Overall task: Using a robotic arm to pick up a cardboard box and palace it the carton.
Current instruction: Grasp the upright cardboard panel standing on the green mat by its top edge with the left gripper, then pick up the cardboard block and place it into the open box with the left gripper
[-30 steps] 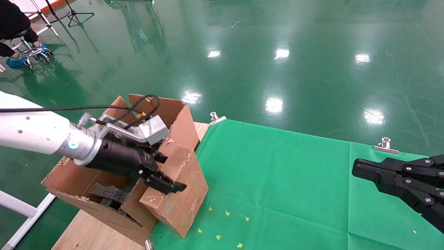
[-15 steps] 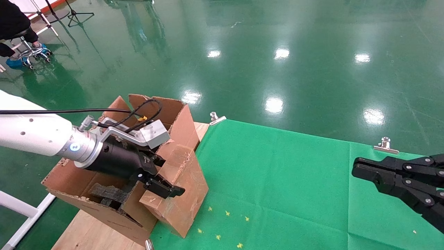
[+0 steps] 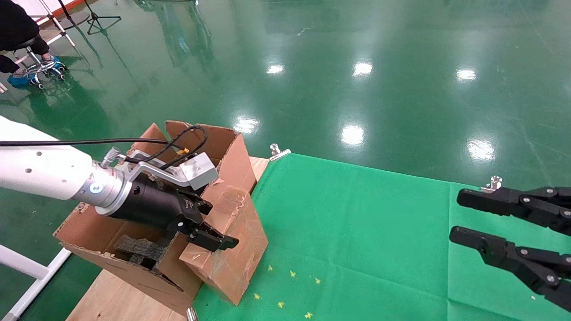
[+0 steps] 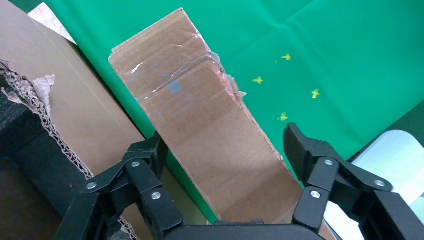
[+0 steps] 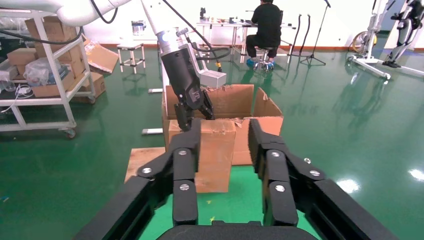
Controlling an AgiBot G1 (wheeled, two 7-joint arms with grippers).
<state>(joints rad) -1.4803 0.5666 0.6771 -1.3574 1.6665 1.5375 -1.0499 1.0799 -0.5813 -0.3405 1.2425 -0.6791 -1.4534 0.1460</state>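
The small brown cardboard box (image 3: 232,258) stands on end on the green cloth, leaning against the carton (image 3: 102,232), whose flaps stand up and which holds black foam (image 3: 138,247). My left gripper (image 3: 221,225), on the white arm, is open and straddles the box's top end. In the left wrist view the box (image 4: 200,110) lies between the fingers (image 4: 300,150), with green cloth showing on one side, and the carton wall (image 4: 65,110) is beside it. My right gripper (image 3: 459,215) is open and empty over the cloth at the right. Its wrist view looks at the box (image 5: 215,150) and carton (image 5: 235,97).
The green cloth (image 3: 357,232) is held by metal clips (image 3: 279,151) at the table's back edge. The carton rests on a wooden board (image 3: 120,298). Small yellow specks (image 3: 292,273) lie on the cloth. A seated person (image 3: 18,35) is far off at the left.
My right gripper has opened; its fingers were together before. My left gripper has sunk slightly at the box's top end. The box and carton have not moved.
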